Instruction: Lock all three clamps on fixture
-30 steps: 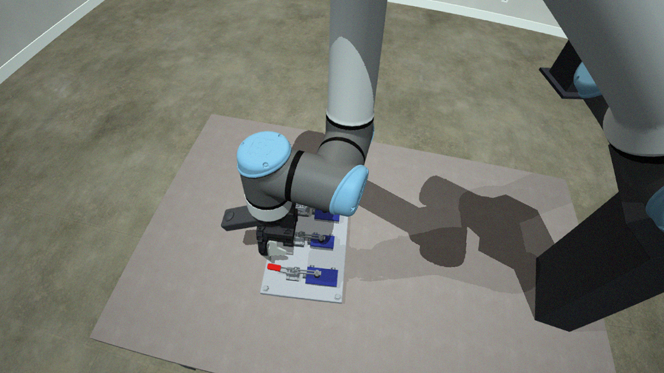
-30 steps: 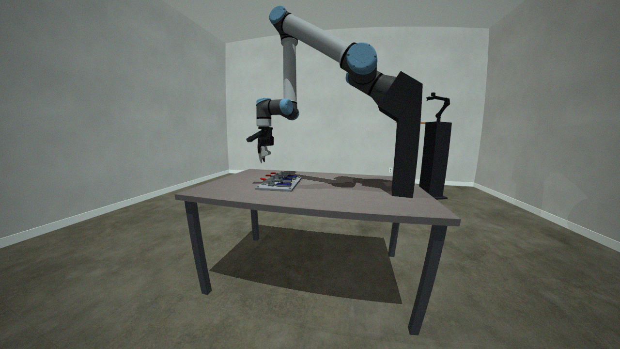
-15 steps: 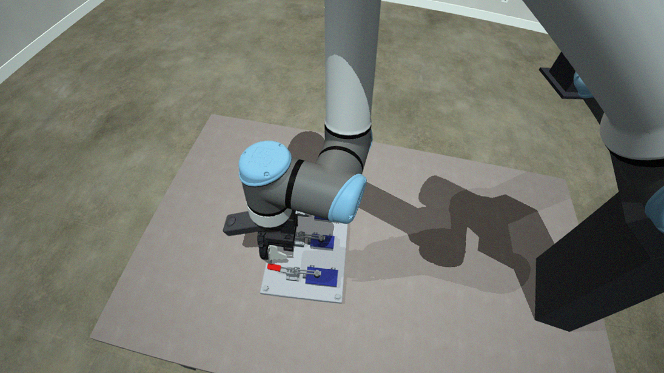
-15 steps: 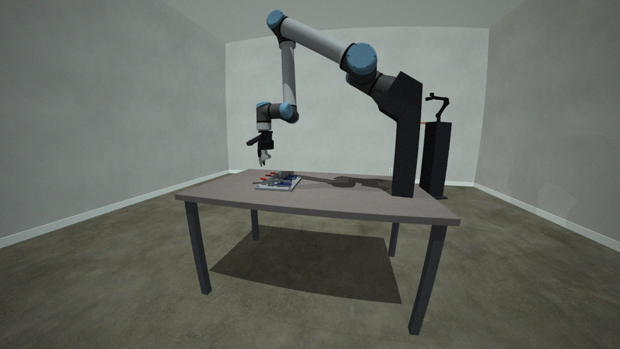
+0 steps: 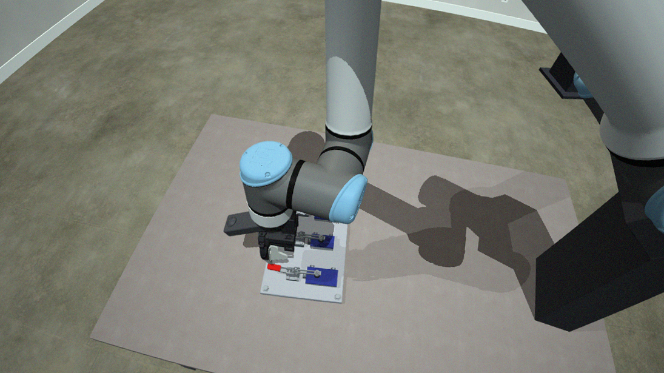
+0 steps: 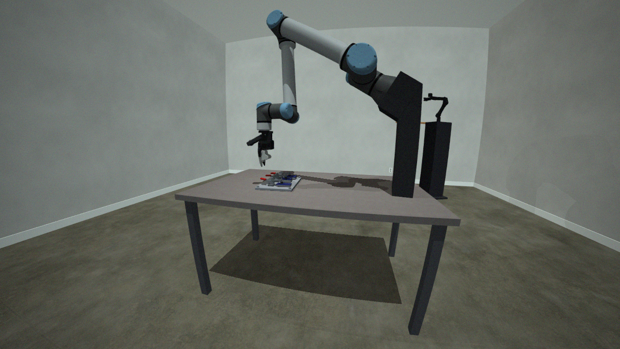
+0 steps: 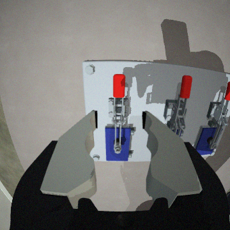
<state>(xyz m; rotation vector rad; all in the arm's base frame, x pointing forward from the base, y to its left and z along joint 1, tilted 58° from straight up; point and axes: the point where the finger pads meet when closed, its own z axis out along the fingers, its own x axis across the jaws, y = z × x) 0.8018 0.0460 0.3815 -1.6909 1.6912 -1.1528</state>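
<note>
The white fixture plate [image 5: 302, 291] [image 7: 96, 83] carries three clamps. The near clamp's red handle [image 5: 273, 267] [image 6: 263, 179] [image 7: 119, 86] lies low, pointing away from its blue part [image 5: 330, 279] [image 7: 110, 154], and its bar reaches over that part. The middle red handle [image 7: 186, 87] and the far red handle [image 7: 228, 92] point the same way; the arm hides both in the top view. I cannot tell whether any clamp is locked. My gripper [image 6: 263, 164] [image 7: 119, 112] is partly open and empty, hanging above the plate. In the wrist view the near clamp shows between its jaws.
The fixture lies on the table [image 5: 203, 304] [image 6: 347, 203], toward its left side. Bolt heads [image 5: 336, 296] [image 7: 90, 69] stand at the plate's corners. The black pedestal [image 5: 577, 274] [image 6: 405, 151] of the arm stands at the right. The arm's shadow falls across the plate and table.
</note>
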